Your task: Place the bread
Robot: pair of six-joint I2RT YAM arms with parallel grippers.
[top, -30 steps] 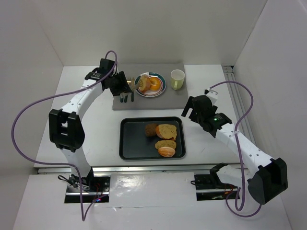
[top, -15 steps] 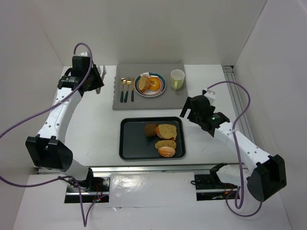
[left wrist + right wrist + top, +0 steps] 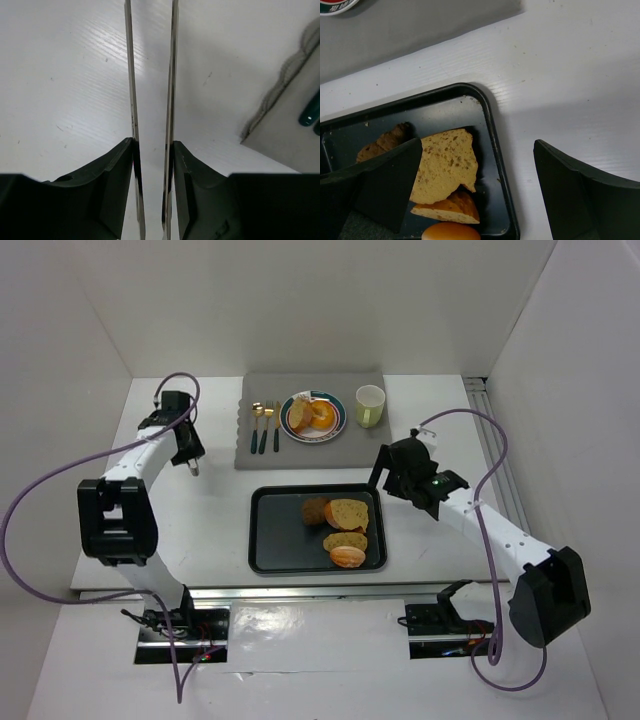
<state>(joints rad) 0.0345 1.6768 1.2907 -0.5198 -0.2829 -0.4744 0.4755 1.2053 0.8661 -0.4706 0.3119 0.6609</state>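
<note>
**Top external view: bread down on the plate, left arm swung clear**

Standing here, I see the ring (image 3: 322, 416) and the tan slice (image 3: 298, 415) both lying on the plate (image 3: 340, 426). They touch each other, and the plate sits on the grey mat (image 3: 300, 455) beside the cup (image 3: 370, 405).

A second ago the left pincer (image 3: 190, 462) was right at the plate's left edge. Now it has gone well off to the left, over bare table (image 3: 200, 530). Its own wrist view shows it nipped in on a pair of thin metal strips, tongs (image 3: 130, 75) by the look of them, with nothing between the blades.

The right pincer (image 3: 476, 145) stands wide open and empty over the right rim of the black tray (image 3: 265, 540), where other bread pieces lie.

I'd judge the placing done, or nearly so. Whether anything from the tray is meant to follow, I cannot tell.
</note>
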